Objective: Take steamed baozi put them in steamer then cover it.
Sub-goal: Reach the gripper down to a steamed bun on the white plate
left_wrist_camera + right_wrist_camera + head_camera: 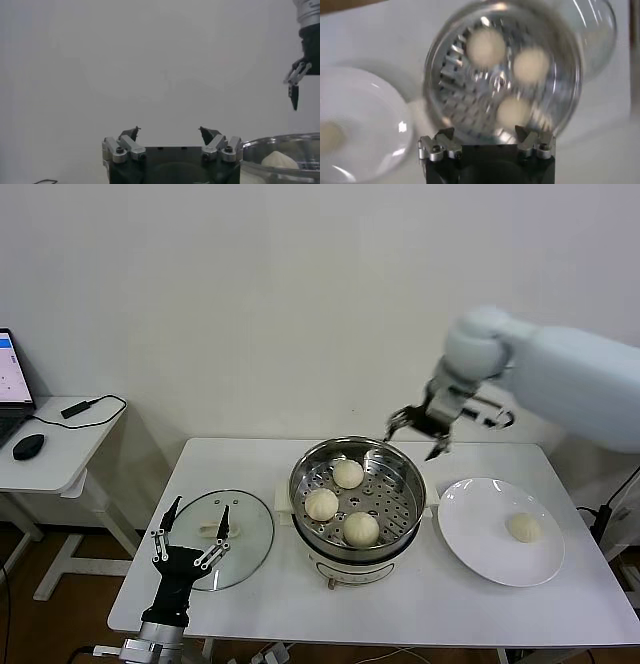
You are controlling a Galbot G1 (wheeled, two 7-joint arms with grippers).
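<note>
right gripper (419, 433) wide open, empty, above steamer (357, 529) far rim | last baozi (524, 527) on plate (470, 534) | we judge it soft: grasp its sides gently

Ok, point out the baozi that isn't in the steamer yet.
The lone baozi on the white plate; the other three sit inside the steamer.

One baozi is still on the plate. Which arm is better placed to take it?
The right. Its open gripper hangs over the steamer's far rim, next to the plate holding the last baozi. The left gripper waits open by the cover, on the far side.
</note>
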